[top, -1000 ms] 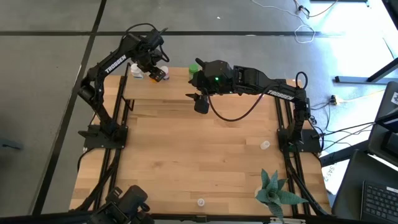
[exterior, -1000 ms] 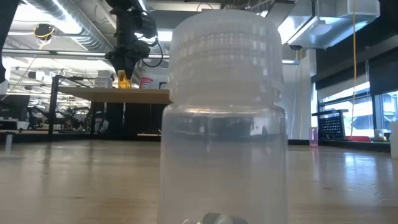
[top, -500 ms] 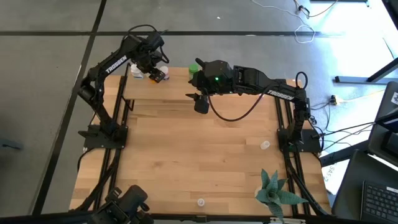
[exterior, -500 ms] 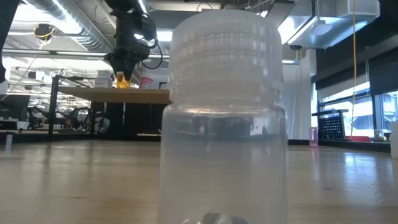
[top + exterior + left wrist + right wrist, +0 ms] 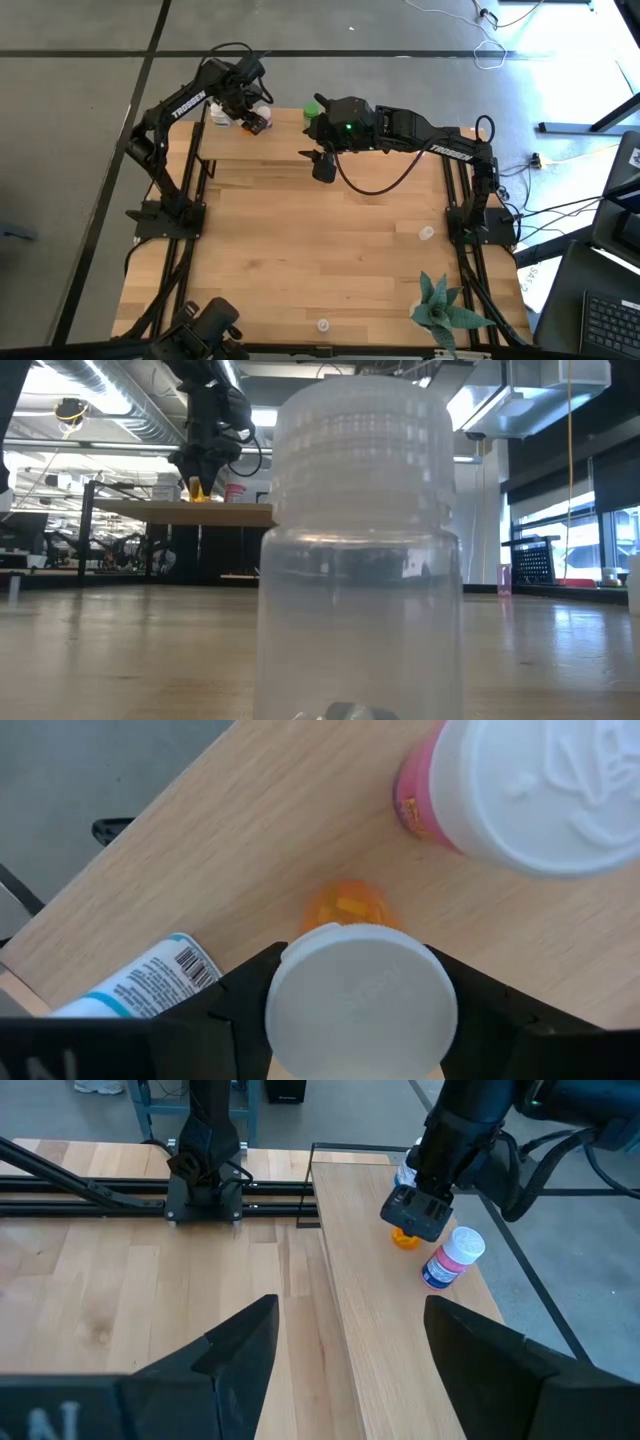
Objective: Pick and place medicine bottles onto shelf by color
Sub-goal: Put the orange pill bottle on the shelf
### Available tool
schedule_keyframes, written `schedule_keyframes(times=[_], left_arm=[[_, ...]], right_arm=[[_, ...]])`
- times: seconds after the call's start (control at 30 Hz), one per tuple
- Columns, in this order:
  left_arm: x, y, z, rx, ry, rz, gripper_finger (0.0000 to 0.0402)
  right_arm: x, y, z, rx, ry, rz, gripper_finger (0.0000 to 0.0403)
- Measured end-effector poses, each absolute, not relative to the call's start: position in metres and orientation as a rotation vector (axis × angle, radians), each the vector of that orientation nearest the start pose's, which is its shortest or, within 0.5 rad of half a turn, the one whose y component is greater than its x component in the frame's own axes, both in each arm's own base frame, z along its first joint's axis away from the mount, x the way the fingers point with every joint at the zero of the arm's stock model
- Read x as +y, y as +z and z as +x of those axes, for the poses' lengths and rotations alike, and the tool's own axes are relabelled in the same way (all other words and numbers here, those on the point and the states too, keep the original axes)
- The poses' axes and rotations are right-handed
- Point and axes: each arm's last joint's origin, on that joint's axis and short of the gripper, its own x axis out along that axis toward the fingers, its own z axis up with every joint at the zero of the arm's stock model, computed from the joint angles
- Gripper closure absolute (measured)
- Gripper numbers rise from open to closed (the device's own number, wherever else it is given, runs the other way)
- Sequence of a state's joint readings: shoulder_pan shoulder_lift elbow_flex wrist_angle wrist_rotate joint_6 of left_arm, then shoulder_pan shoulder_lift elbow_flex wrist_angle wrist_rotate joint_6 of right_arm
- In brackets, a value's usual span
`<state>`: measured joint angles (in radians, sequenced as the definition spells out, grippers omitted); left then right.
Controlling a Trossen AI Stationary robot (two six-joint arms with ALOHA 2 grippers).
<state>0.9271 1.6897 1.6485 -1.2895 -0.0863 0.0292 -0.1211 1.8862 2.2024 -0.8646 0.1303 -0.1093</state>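
My left tool point(image 5: 355, 1020) pinched the white-capped orange pill bottle point(image 5: 345, 908) upright, directly beneath it on the light wood shelf point(image 5: 260, 830), beside the pink bottle point(image 5: 430, 805).

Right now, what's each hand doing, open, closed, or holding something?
Left hand: closed on the orange bottle by its white cap, over the shelf.
Right hand: open, holding nothing.

Left hand point(image 5: 252, 119) holds an orange bottle point(image 5: 246, 124) over the shelf point(image 5: 270, 145).
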Motion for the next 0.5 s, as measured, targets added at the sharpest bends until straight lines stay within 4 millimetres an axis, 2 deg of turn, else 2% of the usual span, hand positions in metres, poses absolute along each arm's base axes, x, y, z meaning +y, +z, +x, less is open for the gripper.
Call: schedule_keyframes(times=[0.5], left_arm=[[0.2593,0.3220,0.1918,1.258,0.829,-0.542,0.0194]], right_arm=[[-0.0520,0.4374,0.3950,0.562,-0.215,-0.109,0.0150]])
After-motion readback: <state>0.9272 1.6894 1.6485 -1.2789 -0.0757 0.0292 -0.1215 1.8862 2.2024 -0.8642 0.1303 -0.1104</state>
